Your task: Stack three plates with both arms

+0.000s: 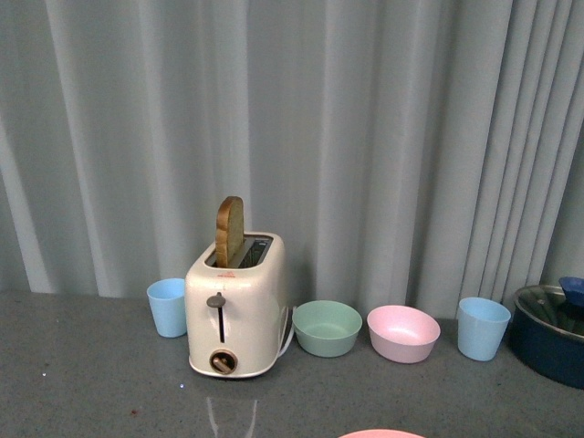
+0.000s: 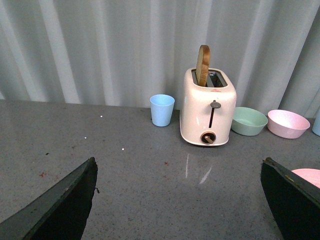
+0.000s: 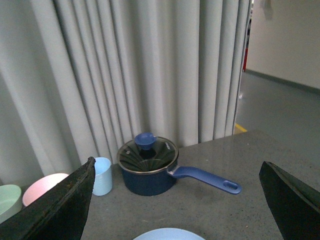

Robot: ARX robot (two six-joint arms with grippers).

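Both wide open, empty: your left gripper [image 2: 178, 161] beside the matte pink plate [image 2: 307, 176] fronting the toaster [image 2: 207, 107]; right gripper [image 3: 176, 163] framing the round blue plate [image 3: 167, 234].

The pink plate [image 1: 381, 432] lies flat on the grey table [image 1: 91, 383] at its near edge, right of centre; only a sliver of its far rim shows. The light blue plate [image 3: 167, 233] lies flat further right, also cut off, with its matte rim visible.
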